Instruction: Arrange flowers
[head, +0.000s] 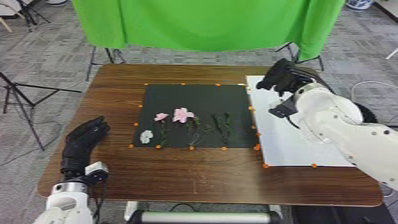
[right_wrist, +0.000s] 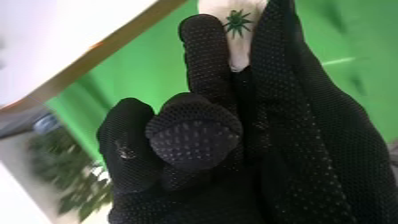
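Observation:
On the black mat (head: 182, 93) lie a large pink flower (head: 182, 115), a small pink flower (head: 161, 116), a white flower (head: 147, 136) and green stems (head: 222, 125). My right hand (head: 286, 77) is above the far part of the white board (head: 293, 145). In the right wrist view, a white flower (right_wrist: 238, 42) with a green star-shaped base sits between the fingertips of my right hand (right_wrist: 194, 137), which pinches it. My left hand (head: 84, 141) rests over the table's left side, its fingers relaxed and holding nothing.
Orange markers (head: 136, 124) line the edges of the mat and board on the brown table (head: 195, 175). A green cloth (head: 209, 25) hangs beyond the table's far edge. Tripod legs (head: 27, 102) stand on the floor to the left.

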